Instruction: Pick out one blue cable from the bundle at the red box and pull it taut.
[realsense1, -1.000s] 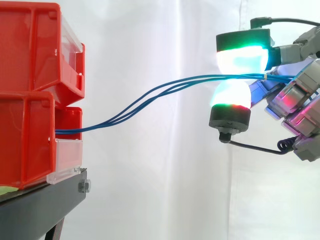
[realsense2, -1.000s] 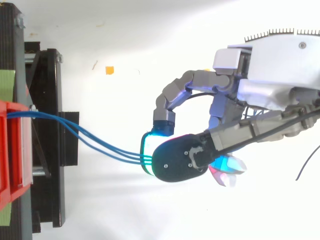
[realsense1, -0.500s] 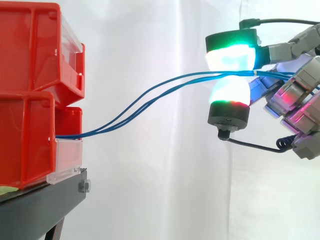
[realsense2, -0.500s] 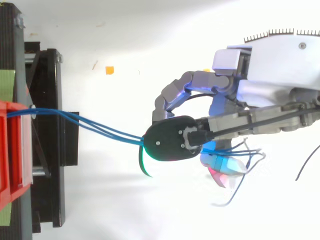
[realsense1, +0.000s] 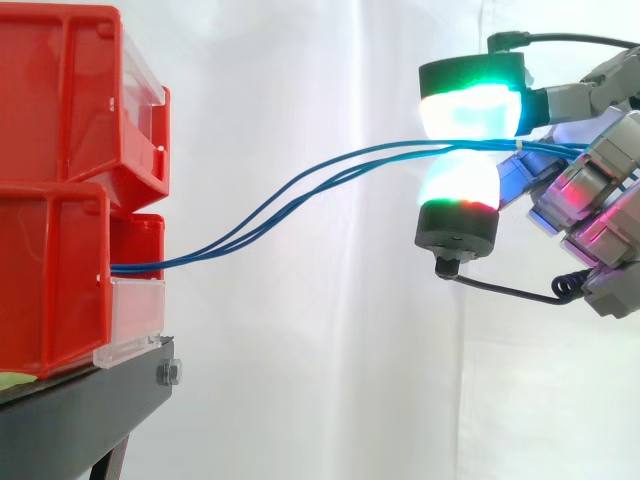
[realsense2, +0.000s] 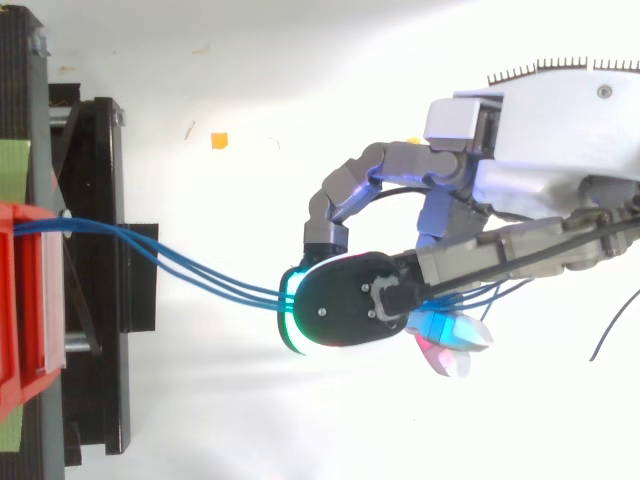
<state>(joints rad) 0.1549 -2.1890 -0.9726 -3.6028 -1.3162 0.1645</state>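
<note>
The hand (realsense1: 592, 185) pinches blue cables (realsense2: 245, 290) between two glowing pads (realsense1: 470, 108), well apart from the red bins, before a white curtain (realsense1: 300, 400).

From the side, one pad sits above the strands and one below, pressed together on them. The cables leave the front of the lower bin (realsense1: 50, 280) just above its clear front (realsense1: 135, 320). They climb in a slack curve to the pads, about level with the upper bin (realsense1: 70, 90). A pale tie (realsense1: 521, 147) shows on the strands just behind the pads.

From above, three separate strands can be counted, all held. They spread slightly past the edge of the black stand (realsense1: 80, 420) and close up at the hand. Loose ends trail behind the pad toward the palm. The black back of the upper fingertip covers the lower pad and the pinch itself here. The other fingers curl in an arch beside it.

The two bins are stacked, and the lower one's clear front reaches the stand's edge nearest the hand.

Where the cables are fixed inside the lower bin is hidden. What the upper bin holds cannot be made out. The bins are cut off at the left edge in both views. The hand is cut off at the right edge in the side view.
</note>
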